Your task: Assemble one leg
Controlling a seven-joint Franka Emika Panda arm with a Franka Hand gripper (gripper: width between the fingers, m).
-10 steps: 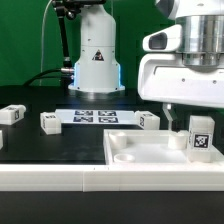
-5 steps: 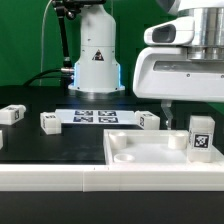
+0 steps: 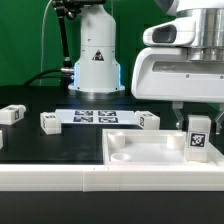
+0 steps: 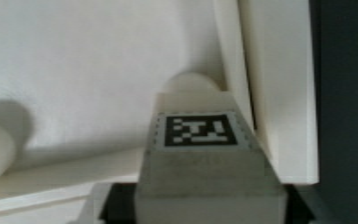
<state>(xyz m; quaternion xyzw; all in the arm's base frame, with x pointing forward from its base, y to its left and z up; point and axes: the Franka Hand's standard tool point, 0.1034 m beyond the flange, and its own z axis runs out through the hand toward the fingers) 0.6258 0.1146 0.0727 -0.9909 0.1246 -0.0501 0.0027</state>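
Grasping the leg in the corner of the panel

With the leg [image 3: 198, 137] upright between its fingers, the tool [image 3: 197, 116] stands over the corner of the large white panel [image 3: 140, 152] on the exterior view's right; the tool is closing on the leg, as the wrist view shows dark fingers [image 4: 115, 202] on both sides of the post [image 4: 204, 160], with its tag facing the camera; the lower end of the leg is at the recessed corner [image 4: 197, 88] of the panel, but whether it already touches the bottom I cannot tell; to do this step well, I judge that the post should stay vertical and be centred on the recess before any downward push; a small tilt could make it catch on the raised rim [image 4: 274, 80]; the descent should be slow and the grasp firm until the leg is seated; four other small parts [image 3: 50, 121] lie on the black bench [image 3: 40, 145], well apart from the panel, three of them near the marker board [image 3: 95, 116]
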